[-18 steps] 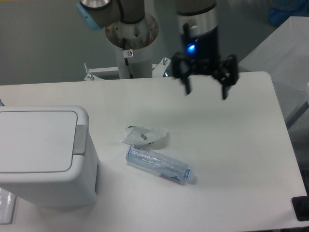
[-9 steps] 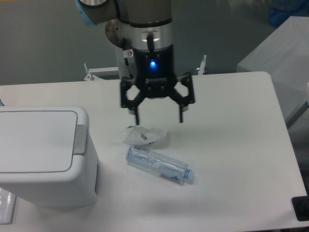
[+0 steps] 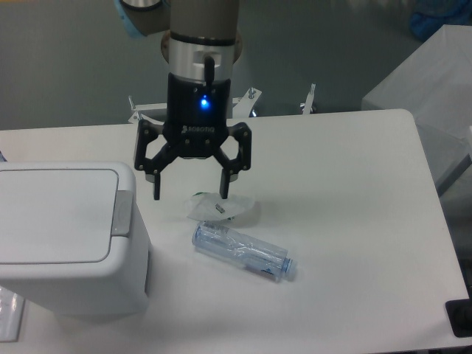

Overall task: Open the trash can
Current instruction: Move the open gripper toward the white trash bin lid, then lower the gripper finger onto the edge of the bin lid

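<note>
The trash can (image 3: 70, 240) is a big boxy white bin at the table's left front. Its flat lid (image 3: 55, 214) lies shut, with a grey push tab (image 3: 122, 213) on the right edge. My gripper (image 3: 190, 194) hangs open above the table just right of the bin, fingers pointing down, nothing between them. Its left fingertip (image 3: 156, 193) is a short way right of and above the grey tab. The right fingertip (image 3: 223, 192) hovers over a crumpled wrapper.
A crumpled white wrapper (image 3: 221, 209) lies on the table under the gripper's right side. A clear plastic bottle (image 3: 242, 252) lies on its side just in front of it. The table's right edge runs at the far right, with another grey surface (image 3: 435, 81) beyond.
The gripper has swept from the table's back right leftward to just right of the trash can, staying open. Bin, wrapper and bottle have not moved.
</note>
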You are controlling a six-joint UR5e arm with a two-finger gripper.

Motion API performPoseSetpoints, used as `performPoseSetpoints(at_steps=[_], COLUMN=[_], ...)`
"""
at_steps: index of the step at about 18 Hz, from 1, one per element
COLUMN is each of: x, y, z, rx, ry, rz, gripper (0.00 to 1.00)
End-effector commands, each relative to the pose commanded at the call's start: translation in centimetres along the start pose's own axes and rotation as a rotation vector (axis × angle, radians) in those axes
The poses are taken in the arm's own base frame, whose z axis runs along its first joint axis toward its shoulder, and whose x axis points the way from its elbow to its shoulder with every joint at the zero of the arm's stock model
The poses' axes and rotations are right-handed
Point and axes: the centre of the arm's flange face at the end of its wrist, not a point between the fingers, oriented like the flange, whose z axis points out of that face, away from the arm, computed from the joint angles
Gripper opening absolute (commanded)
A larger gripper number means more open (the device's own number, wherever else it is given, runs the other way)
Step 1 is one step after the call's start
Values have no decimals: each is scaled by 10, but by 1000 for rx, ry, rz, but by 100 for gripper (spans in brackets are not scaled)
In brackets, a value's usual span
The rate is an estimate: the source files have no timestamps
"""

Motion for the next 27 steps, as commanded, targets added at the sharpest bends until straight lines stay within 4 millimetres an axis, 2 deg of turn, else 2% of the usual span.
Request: performPoseSetpoints(at_steps=[3, 13, 20, 27], x=[0, -5, 6, 7], y=[0, 5, 6, 8], z=[3, 31, 36, 37], rx=[-2, -49, -56, -60], ry=[1, 2, 12, 13], rz=[-48, -72, -78, -90], gripper=[100, 100, 100, 100])
